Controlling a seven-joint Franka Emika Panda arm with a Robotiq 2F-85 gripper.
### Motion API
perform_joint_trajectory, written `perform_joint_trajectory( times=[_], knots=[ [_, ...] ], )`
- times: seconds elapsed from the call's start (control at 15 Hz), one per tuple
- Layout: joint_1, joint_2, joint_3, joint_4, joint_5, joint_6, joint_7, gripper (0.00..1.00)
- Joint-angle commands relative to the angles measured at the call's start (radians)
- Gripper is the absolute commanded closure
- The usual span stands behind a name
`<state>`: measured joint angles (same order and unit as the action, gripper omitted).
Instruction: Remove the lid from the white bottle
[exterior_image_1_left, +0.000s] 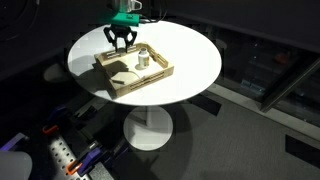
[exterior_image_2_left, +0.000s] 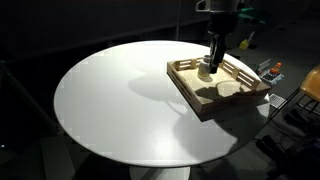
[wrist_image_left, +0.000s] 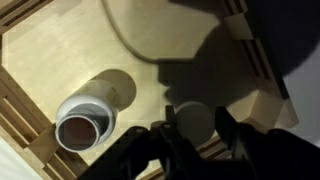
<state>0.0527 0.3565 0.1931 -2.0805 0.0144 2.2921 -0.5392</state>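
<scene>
The round white tabletop (exterior_image_1_left: 190, 60) carries everything, and I use the light wooden tray (exterior_image_1_left: 160, 72) on it as my landmark. The tray sits near the middle of the tabletop in an exterior view (exterior_image_2_left: 255, 88), with slatted walls and a pale floor.

My arm comes down from above the tray, wrist roughly vertical, so my gripper (exterior_image_1_left: 121, 42) hangs over the tray's far corner, fingers pointing at its floor.

Inside the tray stands the white bottle (wrist_image_left: 84, 119), upright, close to one slatted wall. In the wrist view its mouth looks open, showing a dark reddish inside, so I judge the cap is already off it. In an exterior view the bottle (exterior_image_1_left: 143, 59) stands just beside my fingers, apart from them.

The lid (wrist_image_left: 194, 121), a small round greyish cap, sits between my fingers (wrist_image_left: 166, 128) in the wrist view, low over the tray floor and beside the bottle. My gripper (wrist_image_left: 196, 132) looks closed around it, though the shadow keeps me from being sure the pads touch.

I judge this the last step: setting the lid down. Next I should lower it onto the tray floor clear of the bottle, then spread the fingers and rise straight up.
</scene>
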Motion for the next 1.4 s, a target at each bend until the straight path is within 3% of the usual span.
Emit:
perform_joint_trajectory(
  times=[0.0, 0.4, 0.47, 0.6, 0.8, 1.33],
  knots=[
    [0.004, -0.037, 0.000, -0.075, -0.005, 0.069, 0.032, 0.77],
    [0.024, -0.033, -0.019, -0.131, -0.067, 0.179, 0.110, 0.77],
    [0.029, -0.035, -0.025, -0.133, -0.085, 0.177, 0.131, 0.31],
    [0.028, -0.039, -0.029, -0.122, -0.094, 0.152, 0.158, 0.23],
    [0.013, -0.060, -0.033, -0.085, -0.060, 0.077, 0.188, 0.01],
    [-0.006, -0.117, -0.093, 0.048, 0.014, -0.182, 0.353, 0.00]
  ],
)
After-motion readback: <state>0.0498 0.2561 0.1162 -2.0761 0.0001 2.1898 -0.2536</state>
